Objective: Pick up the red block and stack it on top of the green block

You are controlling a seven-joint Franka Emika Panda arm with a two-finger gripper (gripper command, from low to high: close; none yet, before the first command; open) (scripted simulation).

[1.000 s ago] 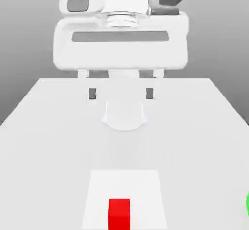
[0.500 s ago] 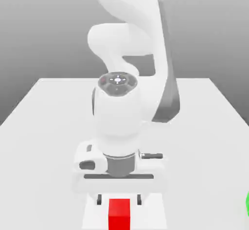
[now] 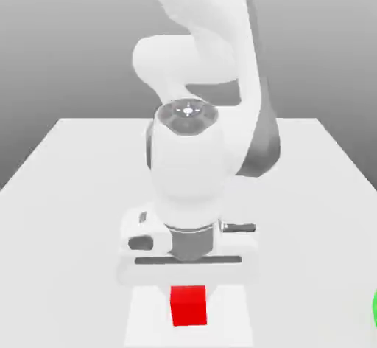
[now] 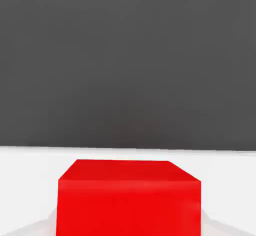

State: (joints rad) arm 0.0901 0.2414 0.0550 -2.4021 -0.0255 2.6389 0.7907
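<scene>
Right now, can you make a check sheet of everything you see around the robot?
Surface: white table, with a brighter white patch under the red block.
Job's things: red block is held up off the patch, near the front edge in the exterior view; the hand view shows it up close. A sliver of green block shows at the exterior view's right edge, apart from the red one.
Clutter: nothing seen.
Hand: the hand is low, right over the red block; its body hides the fingers, but the raised block shows a grip.
Cables: nothing seen.
Surroundings: plain grey backdrop; the white arm rises behind the hand.
</scene>
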